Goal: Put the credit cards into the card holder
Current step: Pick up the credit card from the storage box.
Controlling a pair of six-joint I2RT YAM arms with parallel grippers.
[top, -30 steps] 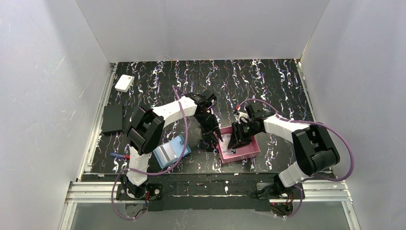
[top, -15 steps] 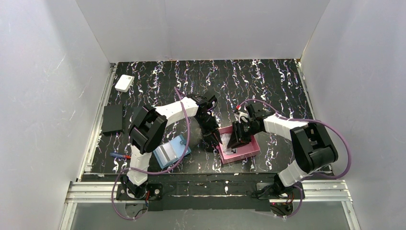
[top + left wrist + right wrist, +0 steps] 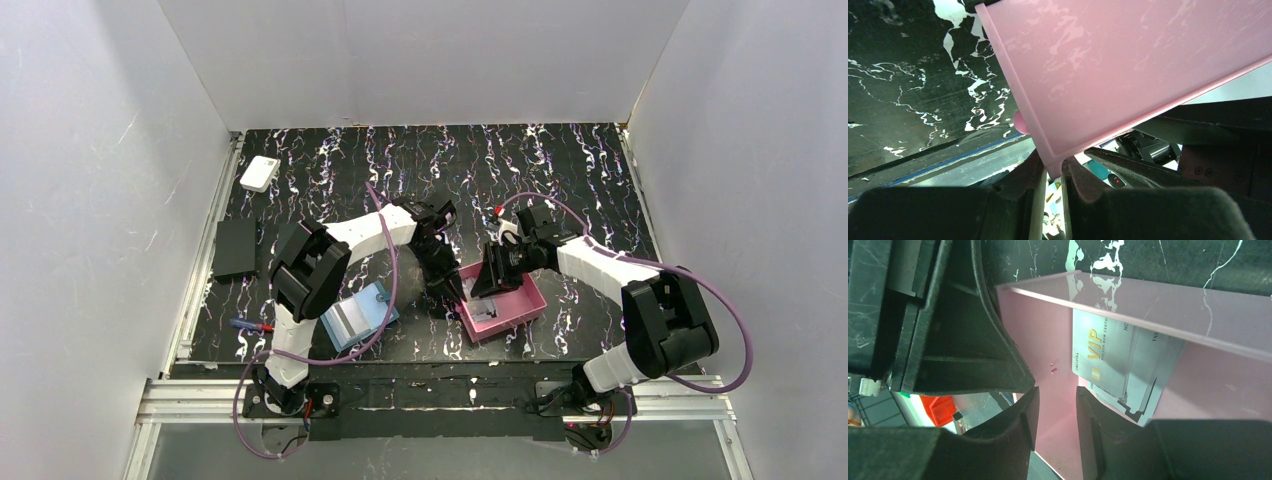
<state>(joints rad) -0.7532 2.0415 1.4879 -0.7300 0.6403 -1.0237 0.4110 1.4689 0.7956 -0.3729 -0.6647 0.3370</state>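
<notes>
The credit cards (image 3: 1115, 362), grey-white with "VIP" lettering, lie overlapped inside the pink tray (image 3: 1048, 335) at its left end. In the top view they show as a pale patch (image 3: 487, 314) on the tray's (image 3: 520, 305) floor. My left gripper (image 3: 1050, 172) is shut on the tray's (image 3: 1108, 65) near corner, and the tray is tipped. My right gripper (image 3: 1055, 412) hovers inside the tray, jaws apart, with only pink floor between them, just beside the cards. The card holder (image 3: 358, 315), teal-blue, lies open on the table by the left arm's base.
A white box (image 3: 259, 173) sits at the back left. A black slab (image 3: 235, 248) lies along the left edge. A red-and-blue pen (image 3: 250, 326) rests near the left arm's base. White walls close in three sides.
The left gripper has closed onto the tray's corner and the tray has tipped and shifted slightly. The right gripper has drawn back and up over the tray's left part.
</notes>
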